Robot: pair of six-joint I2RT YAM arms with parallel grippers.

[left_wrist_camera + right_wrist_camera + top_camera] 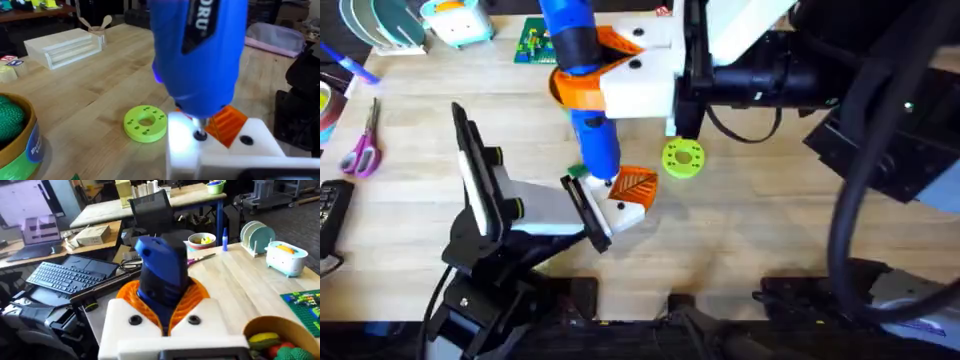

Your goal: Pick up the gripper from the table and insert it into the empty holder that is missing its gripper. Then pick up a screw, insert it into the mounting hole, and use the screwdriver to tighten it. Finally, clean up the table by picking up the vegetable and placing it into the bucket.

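Across the pale wooden table (770,230) things sit scattered: purple-handled scissors (363,145) at the far left, a lime-green disc with holes (682,159) near the middle, a green building-brick plate (533,42) toward the back. Behind the table the right wrist view takes in a keyboard (67,275), a black office chair (150,207) and further desks. The right gripper (620,75), white with orange ribbed pads, is clamped around the blue screwdriver (582,70), which stands upright with its bit down on the white holder (220,147); the orange gripper (227,122) sits wedged in that holder. The left gripper (588,205) lies low, that white holder being part of it, and I cannot tell whether its fingers are parted or closed. A bowl's rim (27,145) is cut off at the edge, and the screw under the bit is too small to make out
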